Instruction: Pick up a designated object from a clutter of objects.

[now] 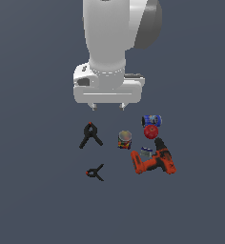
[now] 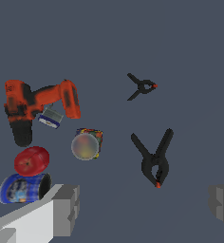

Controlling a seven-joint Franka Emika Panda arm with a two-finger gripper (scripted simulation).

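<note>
Clearly nothing is held yet: the gripper (image 1: 107,106) hangs well above the clutter with its fingers spread wide and empty, both pads standing far apart in the wrist view.

Reading the exterior view from its left to its right, the larger black clamp (image 1: 90,136) comes first, and below it, apart from everything else, lies the small black spring clamp (image 1: 95,172), the designated object. Then come a small upright can (image 1: 125,139), the orange-and-black power drill (image 1: 155,162) with a little can (image 1: 146,152) touching it, the red ball-like thing (image 1: 151,132) and the blue can (image 1: 151,120) lying on its side.

By my estimate the small clamp is light and stiff, hard plastic with smooth, slightly slippery arms, not fragile. It lies flat and thin, so the fingers would have to come right down to the surface. The best hold looks to be across the narrow body at the pivot, just behind the red-orange dot, not on the splayed arms.

Its long axis runs roughly along the exterior view's left-right line, with the pivot end toward that view's left and the two arms fanning open toward the right.
</note>
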